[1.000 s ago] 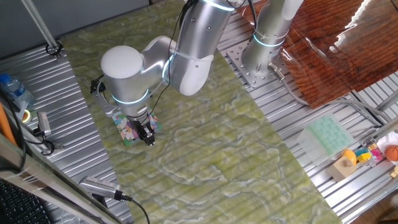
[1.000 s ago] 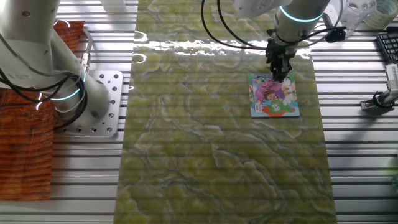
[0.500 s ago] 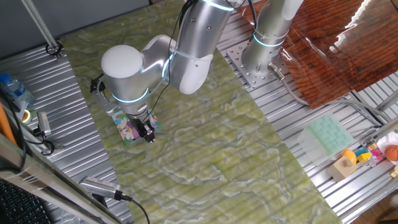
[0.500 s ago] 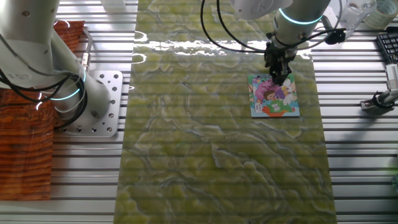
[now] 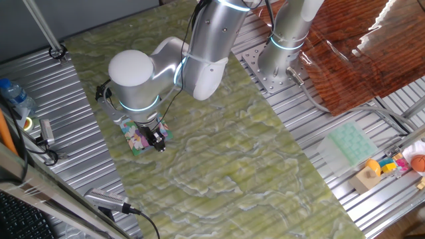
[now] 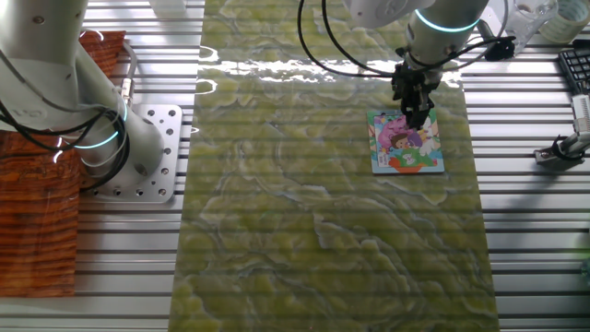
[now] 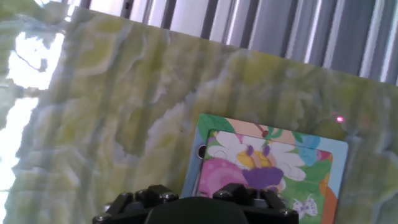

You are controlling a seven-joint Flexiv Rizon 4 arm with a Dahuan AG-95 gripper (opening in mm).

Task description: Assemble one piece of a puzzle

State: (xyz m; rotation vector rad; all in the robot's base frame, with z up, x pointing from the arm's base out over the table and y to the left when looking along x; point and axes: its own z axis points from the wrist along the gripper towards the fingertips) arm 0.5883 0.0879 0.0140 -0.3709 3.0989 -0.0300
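Claw (image 6: 414, 118) poised over puzzle (image 6: 407, 143)
Both are seen right of frame centre; the claw's opening cannot be told.

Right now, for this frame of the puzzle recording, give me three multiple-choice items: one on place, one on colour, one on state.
1. Where does the puzzle lie?
A. on the green marbled mat
B. on the bare metal slats
C. on the red wood-grain sheet

2. What colour is the puzzle's edge?
A. red
B. blue
C. black

3. How does the gripper stand?
A. parked far off the mat
B. lying on its side
C. pointing down over the puzzle's top edge

Answers: 1 A, mat shows all around the puzzle; 2 B, the hand view shows a blue border; 3 C, the fingers hang over the upper edge. Whether they hold the piece cannot be told.
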